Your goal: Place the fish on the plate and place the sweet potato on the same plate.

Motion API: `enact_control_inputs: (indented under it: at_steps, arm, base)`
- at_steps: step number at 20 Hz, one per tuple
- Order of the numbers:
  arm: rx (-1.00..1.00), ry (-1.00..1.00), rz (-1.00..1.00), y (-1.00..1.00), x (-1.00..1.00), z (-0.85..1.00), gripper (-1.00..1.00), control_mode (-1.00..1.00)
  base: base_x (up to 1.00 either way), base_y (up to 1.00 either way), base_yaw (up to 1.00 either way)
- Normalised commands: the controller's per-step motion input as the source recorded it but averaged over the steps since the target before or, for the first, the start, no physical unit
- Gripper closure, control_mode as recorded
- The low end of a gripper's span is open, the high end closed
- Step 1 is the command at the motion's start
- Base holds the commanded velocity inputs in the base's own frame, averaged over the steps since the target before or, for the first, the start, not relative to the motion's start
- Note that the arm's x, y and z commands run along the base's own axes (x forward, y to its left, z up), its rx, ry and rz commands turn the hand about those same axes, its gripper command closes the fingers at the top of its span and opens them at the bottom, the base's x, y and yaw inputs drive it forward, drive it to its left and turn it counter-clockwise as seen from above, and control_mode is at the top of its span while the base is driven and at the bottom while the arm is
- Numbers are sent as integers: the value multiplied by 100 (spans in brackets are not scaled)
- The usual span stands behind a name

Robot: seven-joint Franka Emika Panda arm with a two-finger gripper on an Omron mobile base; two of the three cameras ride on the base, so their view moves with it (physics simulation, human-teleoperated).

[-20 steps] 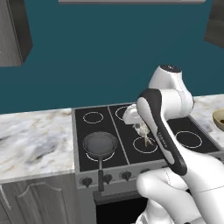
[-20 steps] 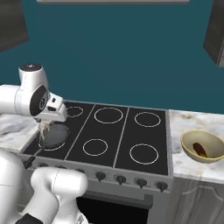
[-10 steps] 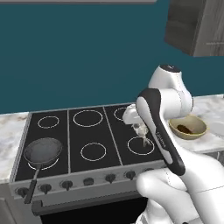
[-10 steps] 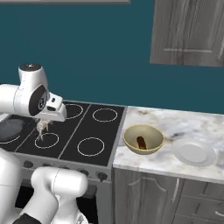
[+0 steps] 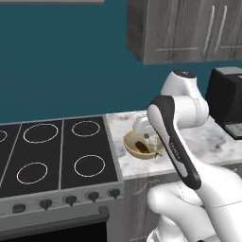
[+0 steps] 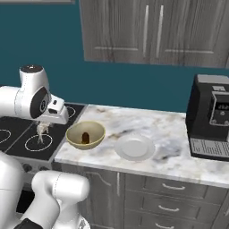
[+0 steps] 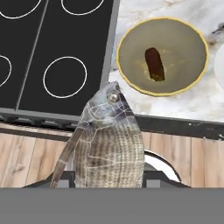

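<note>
I see the pincer [image 7: 109,186] clamped on the fish [image 7: 109,148], pale grey-beige and scaled, head uppermost in the hand view, held above the stove's [image 5: 52,156] front edge; the tan bowl [image 6: 85,134] sits at the bench's [image 6: 170,134] left end, holding the dark reddish-brown sweet potato [image 6: 85,137]; the white plate [image 6: 134,147] lies just beside it near the front edge; a coffee machine [image 6: 211,117] stands at the right; the fingertips are hidden behind the fish.
</note>
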Motion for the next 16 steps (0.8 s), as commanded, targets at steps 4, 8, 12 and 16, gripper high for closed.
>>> enact_control_inputs:
  at_steps: [4, 8, 12, 16]
  arm:
    - [0, 0, 0, 0, 0, 0, 100, 100]
    - [0, 0, 0, 0, 0, 0, 100, 100]
    - [0, 0, 0, 0, 0, 0, 100, 100]
    - [0, 0, 0, 0, 0, 0, 100, 100]
  base:
    - [3, -85, 0]
    - [3, -57, 0]
    - [12, -36, 0]
    - [8, -31, 0]
